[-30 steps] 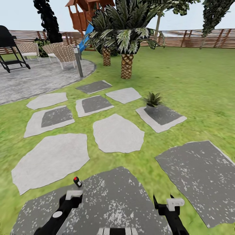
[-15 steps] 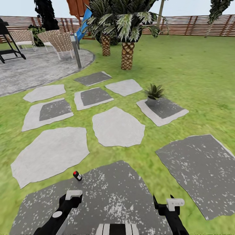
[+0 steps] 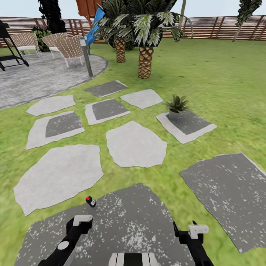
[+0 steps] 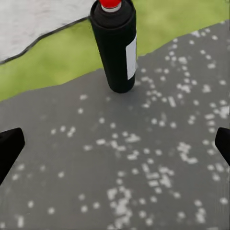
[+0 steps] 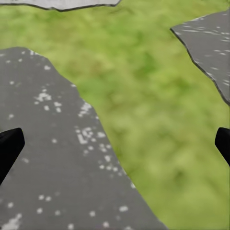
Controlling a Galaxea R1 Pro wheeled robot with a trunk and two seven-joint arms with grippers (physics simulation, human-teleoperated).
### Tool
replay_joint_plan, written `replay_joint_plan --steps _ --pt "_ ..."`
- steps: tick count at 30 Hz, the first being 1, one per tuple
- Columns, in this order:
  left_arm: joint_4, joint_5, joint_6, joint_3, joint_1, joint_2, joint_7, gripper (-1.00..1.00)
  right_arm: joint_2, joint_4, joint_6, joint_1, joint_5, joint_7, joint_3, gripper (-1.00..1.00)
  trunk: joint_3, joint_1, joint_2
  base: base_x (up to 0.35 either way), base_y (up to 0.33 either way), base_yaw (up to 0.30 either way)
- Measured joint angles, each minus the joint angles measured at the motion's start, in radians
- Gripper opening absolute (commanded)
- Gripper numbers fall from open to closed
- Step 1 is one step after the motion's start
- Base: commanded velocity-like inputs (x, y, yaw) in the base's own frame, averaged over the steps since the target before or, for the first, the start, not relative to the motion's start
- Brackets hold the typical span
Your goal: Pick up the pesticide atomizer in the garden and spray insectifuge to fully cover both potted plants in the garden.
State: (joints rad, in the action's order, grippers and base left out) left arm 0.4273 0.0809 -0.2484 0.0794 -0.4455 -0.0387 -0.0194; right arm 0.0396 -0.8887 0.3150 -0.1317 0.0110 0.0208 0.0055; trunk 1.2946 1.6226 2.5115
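A small dark atomizer (image 4: 115, 45) stands upright on a near stone (image 3: 125, 221). It looks light, rigid, smooth; grasp mid-body. Left gripper (image 4: 115, 143) and right gripper (image 5: 115, 143) both gape, empty.

Outdoor scene, flat even daylight, pale sky. Green lawn (image 3: 221, 81) runs back to a brown slatted wooden fence (image 3: 221, 31) along the far edge. Grey stepping stones (image 3: 135, 144) scattered across the lawn's near and middle parts, some light, some dark and speckled; the nearest dark slab (image 3: 125, 221) sits at the near edge. Round grey patio (image 3: 40, 79) at the far left, carrying woven chairs (image 3: 70, 48), a grey post (image 3: 87, 55) at its rim and a black grill (image 3: 9, 48). Two scaly-trunked palms (image 3: 145, 48) stand mid-lawn. Behind them a red-brown play tower with a blue slide (image 3: 95, 26). Dark trees (image 3: 53, 16) by the fence.
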Motion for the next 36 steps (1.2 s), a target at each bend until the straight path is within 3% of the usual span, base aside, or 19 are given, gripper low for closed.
replay_joint_plan --steps 36 --pt "0.001 0.001 -0.007 -0.003 0.000 0.005 0.003 1.00 0.000 -0.001 0.000 0.000 0.000 0.000 0.000 1.00 0.000 0.000 0.000 0.089 0.020 0.000"
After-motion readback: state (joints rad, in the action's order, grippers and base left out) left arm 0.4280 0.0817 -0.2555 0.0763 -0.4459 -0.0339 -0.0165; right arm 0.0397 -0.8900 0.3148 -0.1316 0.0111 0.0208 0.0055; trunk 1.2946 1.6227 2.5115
